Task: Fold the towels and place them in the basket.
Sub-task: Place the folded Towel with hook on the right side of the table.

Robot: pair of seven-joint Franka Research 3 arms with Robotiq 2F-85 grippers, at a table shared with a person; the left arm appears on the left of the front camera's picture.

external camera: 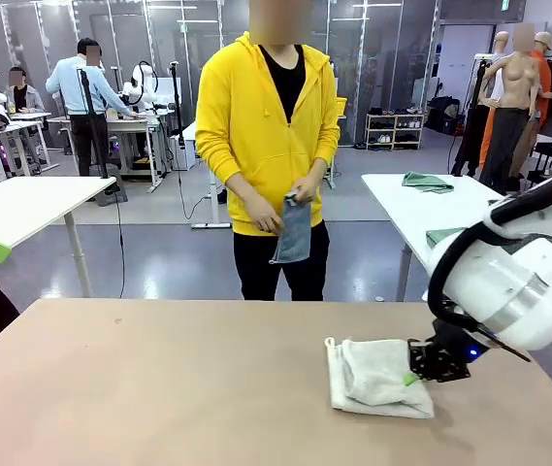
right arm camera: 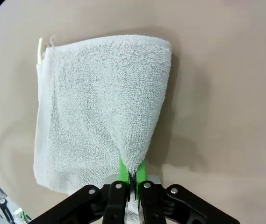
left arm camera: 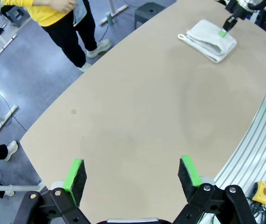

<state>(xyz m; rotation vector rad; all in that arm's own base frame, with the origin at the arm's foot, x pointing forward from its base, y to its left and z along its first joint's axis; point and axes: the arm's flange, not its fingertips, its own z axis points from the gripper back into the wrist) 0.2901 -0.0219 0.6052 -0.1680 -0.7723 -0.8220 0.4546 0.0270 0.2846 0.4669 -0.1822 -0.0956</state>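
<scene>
- An open workshop with other white tables and people farther off. In front is a tan table [external camera: 159,388], with a person in a yellow hoodie [external camera: 266,126] standing at its far side.
- Left, near: the left gripper [left arm camera: 132,163] hangs above a bare stretch of the table, jaws wide apart with nothing between them.
- Middle, far: the person's hands hold the pale blue-grey towel [external camera: 295,231], which dangles at waist height, off the table.
- Right, near: the cream-white towel [external camera: 377,377] lies on the table, partly folded, its corner loop [external camera: 330,342] at the far-left corner.
- Just right of it: the right gripper [external camera: 413,377] has its jaws together, clamped on the towel's right edge, raising a flap over the layer beneath.
- Step, as I judge it: dragging the cream-white towel rightward across the table. The next move calls for drawing the pinched edge farther right, bringing the whole towel along, then letting go. The basket comes afterwards.
- Hard to make out: the green pads are mostly buried in terry, so I cannot tell how many layers are pinched. The right arm is cut off at the picture's right edge.
</scene>
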